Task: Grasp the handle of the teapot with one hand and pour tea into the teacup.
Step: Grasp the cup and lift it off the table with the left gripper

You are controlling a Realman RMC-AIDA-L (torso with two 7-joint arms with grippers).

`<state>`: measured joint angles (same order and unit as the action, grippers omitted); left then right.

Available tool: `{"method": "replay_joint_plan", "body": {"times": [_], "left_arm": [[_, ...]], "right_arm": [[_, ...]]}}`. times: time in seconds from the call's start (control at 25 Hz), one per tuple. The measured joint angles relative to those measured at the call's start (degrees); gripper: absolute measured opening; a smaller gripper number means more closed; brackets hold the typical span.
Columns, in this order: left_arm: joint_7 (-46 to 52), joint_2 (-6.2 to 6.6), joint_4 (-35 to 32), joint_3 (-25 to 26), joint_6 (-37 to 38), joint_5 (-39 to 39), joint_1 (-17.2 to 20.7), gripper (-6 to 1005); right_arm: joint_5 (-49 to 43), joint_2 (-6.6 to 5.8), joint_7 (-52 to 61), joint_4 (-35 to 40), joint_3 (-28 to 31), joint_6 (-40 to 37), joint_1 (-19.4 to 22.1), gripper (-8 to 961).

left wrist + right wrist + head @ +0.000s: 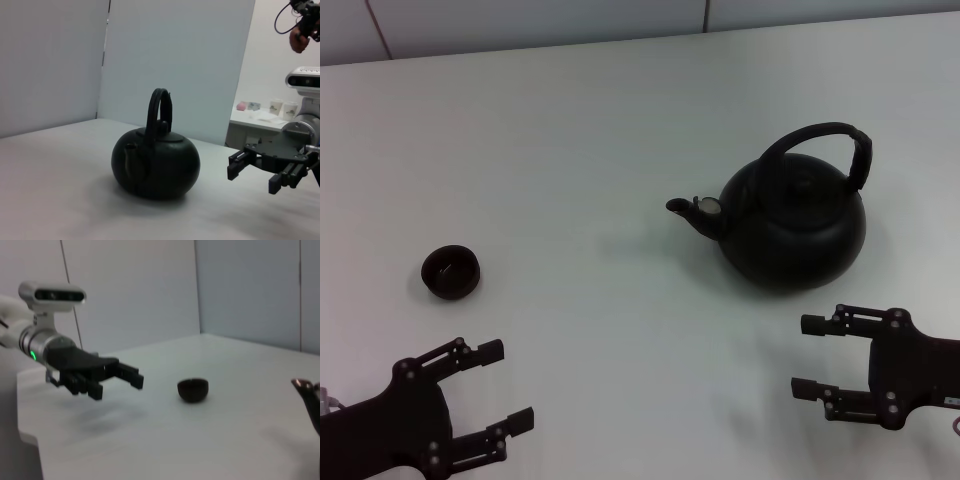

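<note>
The matte-black teapot stands on the white table right of centre, its spout pointing left toward the teacup. Its tall black arched handle rises over the lid. The teapot also shows in the left wrist view, and its spout tip in the right wrist view. The tiny dark teacup sits at the left, also in the right wrist view. My right gripper is open, near the front edge, just in front of the teapot. My left gripper is open, in front of the teacup.
The white table runs back to a pale wall. In the left wrist view a side table with cups stands beyond the table's far end.
</note>
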<state>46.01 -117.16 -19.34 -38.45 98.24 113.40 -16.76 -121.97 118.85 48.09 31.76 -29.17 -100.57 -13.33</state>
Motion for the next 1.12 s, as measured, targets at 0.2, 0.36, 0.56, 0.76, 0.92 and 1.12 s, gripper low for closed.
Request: {"method": "replay_joint_plan", "body": {"times": [0.2,0.36,0.56,0.76,0.92,1.12], "left_arm": [[0.32,0.41,-0.07,0.12,-0.25,0.03,0.04,809],[0.48,0.45,-0.08,0.12,-0.21,0.01,0.0,809],[0.52,0.46,-0.08,0.11,0.19,-0.2,0.07,808],[0.51,0.35,-0.08,0.08,0.12,-0.23,0.02,808],[0.33,0.06,-0.08,0.05,-0.13,-0.31,-0.05,807],[0.09,-0.39,-0.08,1.72,-0.21,-0.51,-0.29,807]], "right_arm": [[-0.67,0.07,-0.01,-0.08,-0.1,0.92,-0.79,695],[-0.72,0.06,0.18,-0.12,-0.1,0.94,-1.21,695],[-0.76,0.05,0.23,-0.38,-0.1,0.85,-1.58,695],[-0.81,0.05,0.1,-0.52,-0.1,0.85,-1.61,695],[-0.82,0.06,0.06,-0.58,-0.1,0.92,-1.61,695],[-0.82,0.11,-0.03,-0.64,-0.06,0.96,-1.6,695]]}}
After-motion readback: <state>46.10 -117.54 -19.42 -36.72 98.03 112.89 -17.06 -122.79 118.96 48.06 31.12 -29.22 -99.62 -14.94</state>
